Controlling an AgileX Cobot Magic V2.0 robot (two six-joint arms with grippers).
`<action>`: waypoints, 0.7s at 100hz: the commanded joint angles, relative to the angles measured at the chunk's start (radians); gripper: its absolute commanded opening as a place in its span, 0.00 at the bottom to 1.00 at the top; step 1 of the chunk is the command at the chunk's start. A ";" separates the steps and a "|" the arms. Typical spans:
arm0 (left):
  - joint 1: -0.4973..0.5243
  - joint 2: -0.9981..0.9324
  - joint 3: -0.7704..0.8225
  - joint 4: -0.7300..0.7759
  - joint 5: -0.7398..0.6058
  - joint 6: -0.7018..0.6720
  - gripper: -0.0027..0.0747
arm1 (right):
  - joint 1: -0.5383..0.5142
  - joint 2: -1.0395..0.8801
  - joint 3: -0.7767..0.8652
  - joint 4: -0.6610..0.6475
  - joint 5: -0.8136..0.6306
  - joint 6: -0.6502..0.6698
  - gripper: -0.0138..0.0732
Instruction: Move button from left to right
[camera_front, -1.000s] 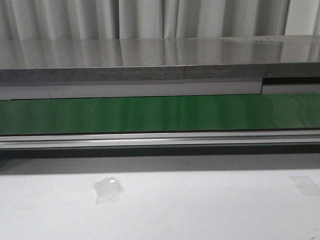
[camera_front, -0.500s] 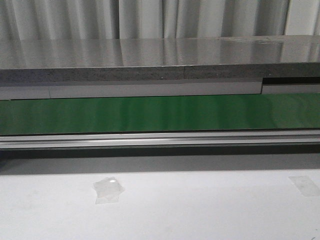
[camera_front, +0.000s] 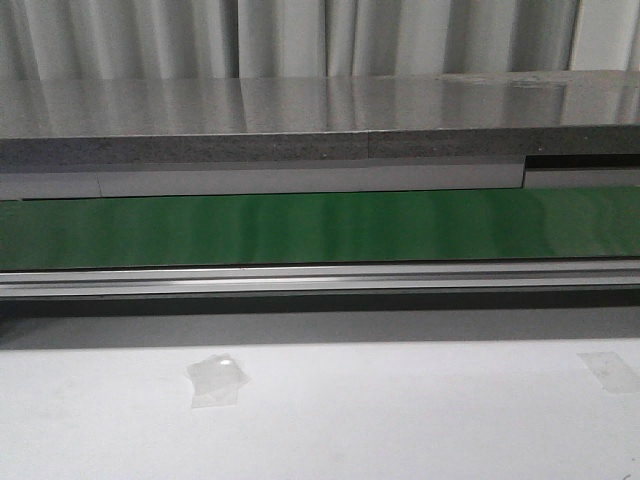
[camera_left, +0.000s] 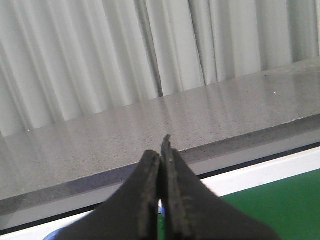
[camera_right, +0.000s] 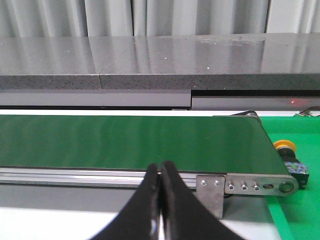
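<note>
The button (camera_right: 288, 152), a round orange-yellow cap on a dark boxy body, shows only in the right wrist view. It rests on a green surface just past the end of the green conveyor belt (camera_right: 125, 140). My right gripper (camera_right: 160, 169) is shut with nothing in it, in front of the belt's metal rail and well apart from the button. My left gripper (camera_left: 161, 150) is also shut and empty, pointing over the belt's far edge toward a grey stone ledge (camera_left: 150, 130). Neither gripper nor the button appears in the front view.
The belt (camera_front: 320, 228) runs the full width of the front view, with an aluminium rail (camera_front: 320, 278) along its near side. A white table (camera_front: 400, 410) carries two bits of clear tape (camera_front: 215, 380). A grey ledge (camera_front: 300, 120) and curtains stand behind.
</note>
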 joint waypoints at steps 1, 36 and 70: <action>-0.001 0.013 -0.025 0.013 -0.073 -0.001 0.01 | 0.000 -0.019 -0.015 -0.013 -0.088 -0.002 0.08; -0.001 0.013 -0.025 0.077 -0.073 -0.001 0.01 | 0.000 -0.019 -0.015 -0.013 -0.088 -0.002 0.08; -0.001 0.013 -0.025 0.091 -0.073 -0.001 0.01 | 0.000 -0.019 -0.015 -0.013 -0.088 -0.002 0.08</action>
